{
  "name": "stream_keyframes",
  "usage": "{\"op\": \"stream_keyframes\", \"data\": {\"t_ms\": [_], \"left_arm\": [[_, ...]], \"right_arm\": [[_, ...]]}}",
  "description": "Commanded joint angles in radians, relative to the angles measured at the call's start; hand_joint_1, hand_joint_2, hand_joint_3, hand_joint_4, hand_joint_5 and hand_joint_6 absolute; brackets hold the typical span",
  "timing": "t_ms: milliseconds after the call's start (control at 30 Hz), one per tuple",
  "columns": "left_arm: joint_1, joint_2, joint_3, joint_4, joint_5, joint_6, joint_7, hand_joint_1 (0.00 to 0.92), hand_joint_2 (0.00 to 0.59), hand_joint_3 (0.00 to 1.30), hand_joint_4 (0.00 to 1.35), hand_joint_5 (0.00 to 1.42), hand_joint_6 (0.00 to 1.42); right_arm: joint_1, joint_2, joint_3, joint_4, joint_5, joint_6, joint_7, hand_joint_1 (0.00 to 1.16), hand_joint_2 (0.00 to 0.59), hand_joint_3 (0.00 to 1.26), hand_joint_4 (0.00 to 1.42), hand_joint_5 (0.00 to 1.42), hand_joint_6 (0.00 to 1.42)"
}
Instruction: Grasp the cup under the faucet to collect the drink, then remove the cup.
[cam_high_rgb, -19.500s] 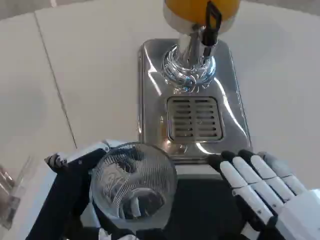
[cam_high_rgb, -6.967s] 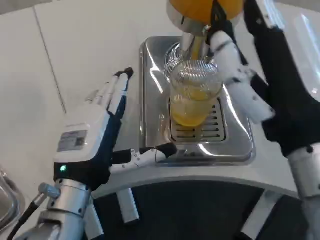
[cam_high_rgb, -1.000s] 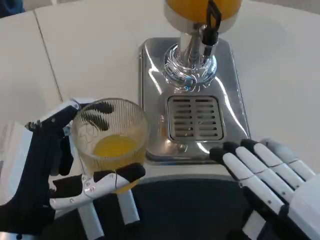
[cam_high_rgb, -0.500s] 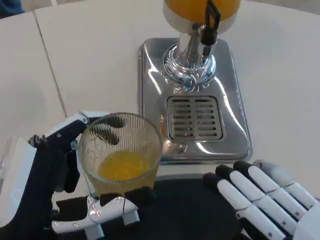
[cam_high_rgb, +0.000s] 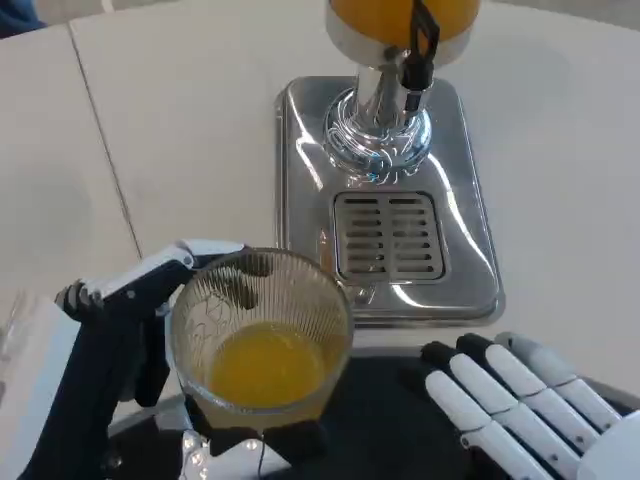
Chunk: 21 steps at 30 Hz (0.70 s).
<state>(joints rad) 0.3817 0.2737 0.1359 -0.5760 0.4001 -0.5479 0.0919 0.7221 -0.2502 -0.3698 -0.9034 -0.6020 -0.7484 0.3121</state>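
The left hand (cam_high_rgb: 120, 350) wraps its fingers around the ribbed clear glass cup (cam_high_rgb: 260, 335), holding it at the table's near edge, just in front of the dispenser's polished steel base (cam_high_rgb: 300, 160). Orange juice fills the cup's bottom. The right hand (cam_high_rgb: 520, 405) lies flat, fingers spread, grasping nothing. The frame cuts off both wrists and the orange-filled dispenser tank (cam_high_rgb: 385, 15). A slotted drip grate (cam_high_rgb: 390, 237) sits below the black-handled faucet (cam_high_rgb: 420, 45).

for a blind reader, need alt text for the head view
The left robot hand holds a ribbed glass cup partly filled with orange drink, in front of a chrome dispenser base. The right robot hand rests open nearby.
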Motion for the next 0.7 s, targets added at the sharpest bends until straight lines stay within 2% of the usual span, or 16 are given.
{"op": "stream_keyframes", "data": {"t_ms": [33,333,700], "left_arm": [[-0.003,-0.021,-0.015,0.005,-0.012,-0.031,-0.005,0.779,0.000,1.14,1.03,1.36,1.42],[-0.011,-0.030,-0.027,0.012,-0.019,-0.031,-0.022,0.781,0.000,1.14,1.03,1.36,1.42],[-0.026,-0.036,-0.036,0.010,-0.017,-0.025,-0.030,0.786,0.000,1.14,1.03,1.36,1.42]], "right_arm": [[-0.008,0.004,0.013,-0.020,-0.012,0.027,0.004,0.06,0.554,0.00,0.00,0.00,0.00],[-0.004,0.020,0.055,-0.059,-0.041,0.073,0.005,0.06,0.554,0.00,0.00,0.00,0.00],[-0.012,0.035,0.073,-0.071,-0.056,0.102,-0.003,0.05,0.557,0.00,0.00,0.00,0.00]]}}
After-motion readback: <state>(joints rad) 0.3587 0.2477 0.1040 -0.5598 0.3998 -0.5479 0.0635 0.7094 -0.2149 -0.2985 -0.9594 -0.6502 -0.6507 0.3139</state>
